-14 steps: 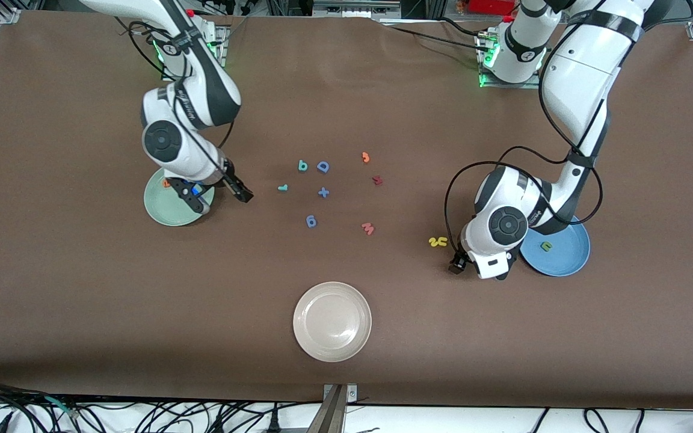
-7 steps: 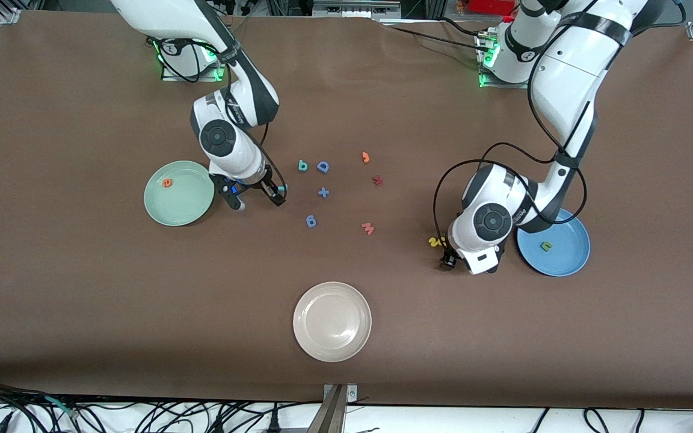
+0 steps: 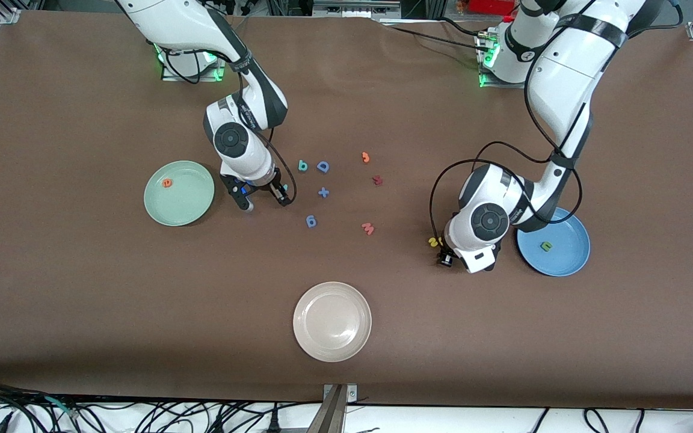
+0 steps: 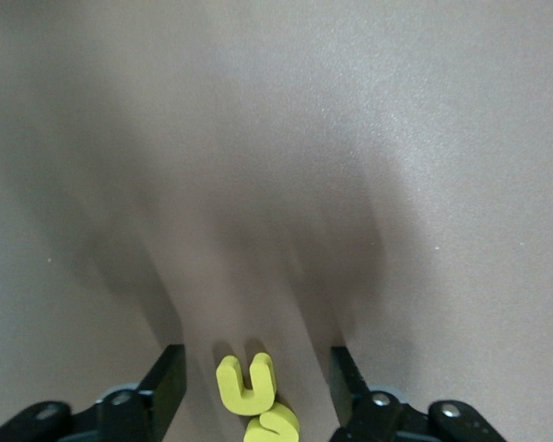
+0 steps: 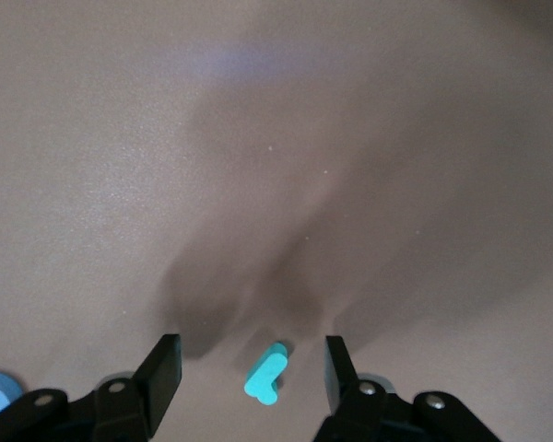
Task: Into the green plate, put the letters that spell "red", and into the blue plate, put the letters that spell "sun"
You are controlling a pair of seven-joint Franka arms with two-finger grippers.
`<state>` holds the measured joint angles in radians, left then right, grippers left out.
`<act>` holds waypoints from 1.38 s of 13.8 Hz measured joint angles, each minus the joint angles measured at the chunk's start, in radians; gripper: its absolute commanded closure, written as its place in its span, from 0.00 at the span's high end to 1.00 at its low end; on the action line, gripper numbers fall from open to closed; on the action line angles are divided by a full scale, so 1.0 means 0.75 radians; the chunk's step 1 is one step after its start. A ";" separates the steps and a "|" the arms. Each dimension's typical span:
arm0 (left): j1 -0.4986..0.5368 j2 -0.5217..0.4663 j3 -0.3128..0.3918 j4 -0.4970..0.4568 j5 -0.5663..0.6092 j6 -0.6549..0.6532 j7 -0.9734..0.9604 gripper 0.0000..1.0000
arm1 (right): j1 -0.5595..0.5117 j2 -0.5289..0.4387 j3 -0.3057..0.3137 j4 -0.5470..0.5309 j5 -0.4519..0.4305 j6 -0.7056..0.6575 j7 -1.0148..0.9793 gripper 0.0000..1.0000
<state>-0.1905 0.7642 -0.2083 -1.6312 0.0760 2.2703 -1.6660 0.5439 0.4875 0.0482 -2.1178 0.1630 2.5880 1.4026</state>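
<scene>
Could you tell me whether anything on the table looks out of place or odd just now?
Nothing looks damaged or spilled. One small thing: the yellow foam "u" and yellow foam "s" lie touching each other between the left hand's open fingers, so a grasp might catch both. The right hand straddles the teal foam "r" cleanly.

"e" (image 3: 167, 183) in the green plate (image 3: 187, 210), "n" (image 3: 545, 245) in the blue plate (image 3: 569, 260), "u" (image 4: 247, 384) touching "s" (image 4: 275, 425) on the table near the blue plate, "r" (image 5: 266, 373) on the table beside the green plate

High front camera; wrist cameras near the table (image 3: 82, 300)
</scene>
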 measured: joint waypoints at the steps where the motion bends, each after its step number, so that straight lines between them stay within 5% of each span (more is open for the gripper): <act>1: 0.001 0.000 0.000 0.000 -0.001 0.003 0.000 0.35 | 0.000 0.003 0.000 0.000 0.000 0.003 0.003 0.58; 5: 0.009 -0.001 0.001 0.001 -0.030 0.004 0.000 0.00 | 0.000 0.010 0.000 0.000 0.000 0.009 0.025 0.58; 12: 0.015 -0.013 0.011 0.006 -0.036 -0.045 0.042 0.00 | 0.004 0.011 0.000 0.000 0.000 0.011 0.096 0.58; 19: 0.089 -0.135 0.035 0.017 0.106 -0.354 0.502 0.00 | 0.024 0.011 0.005 0.000 0.000 0.014 0.160 0.56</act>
<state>-0.1238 0.6629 -0.1824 -1.6183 0.1557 2.0045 -1.2894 0.5622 0.4961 0.0518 -2.1176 0.1630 2.5987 1.5223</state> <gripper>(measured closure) 0.714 0.423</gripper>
